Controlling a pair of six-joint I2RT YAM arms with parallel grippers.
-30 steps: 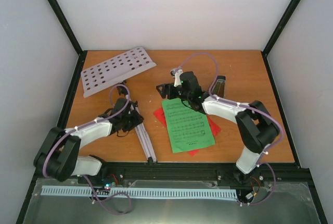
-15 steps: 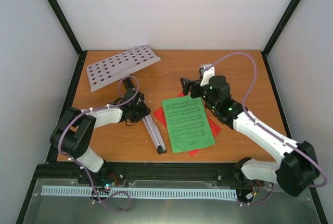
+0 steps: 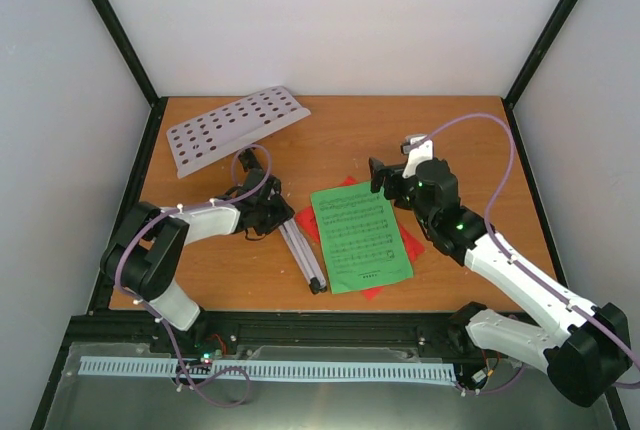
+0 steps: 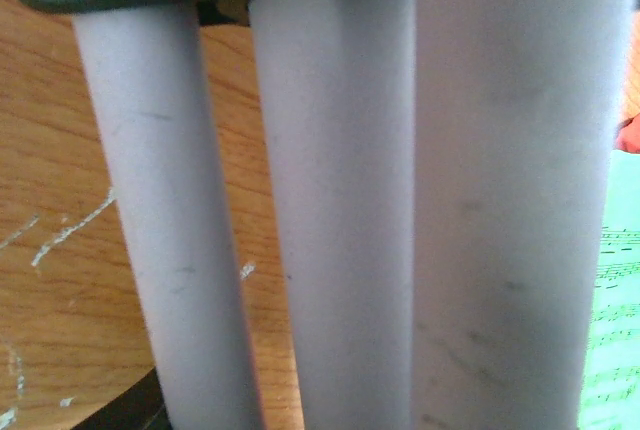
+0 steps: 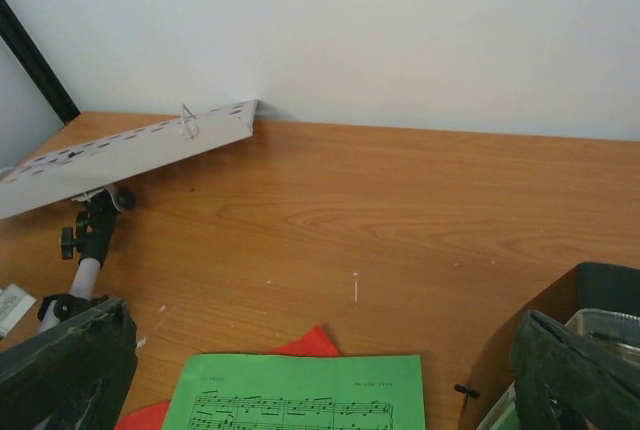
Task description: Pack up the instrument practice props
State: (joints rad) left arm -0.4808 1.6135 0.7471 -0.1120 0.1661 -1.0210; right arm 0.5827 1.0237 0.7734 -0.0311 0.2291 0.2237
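Hands differ: the left hand (image 3: 262, 212) is clamped on the music stand (image 3: 235, 125) at its folded legs (image 4: 330, 210), low over the desk (image 3: 450, 130) beside the green sheet (image 3: 360, 240). The right hand (image 3: 388, 178) gapes empty beside the metronome (image 5: 612, 300). Stand-stowing seems underway; next likely needs carrying it clear.

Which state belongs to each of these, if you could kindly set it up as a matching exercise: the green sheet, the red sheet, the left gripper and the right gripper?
Things
1. green sheet
2. red sheet
3. left gripper
4. right gripper

States
A. open and empty
B. lies on top of another sheet
C. clamped on the music stand legs
D. mostly covered, only corners showing

Pairs: 1-B, 2-D, 3-C, 4-A
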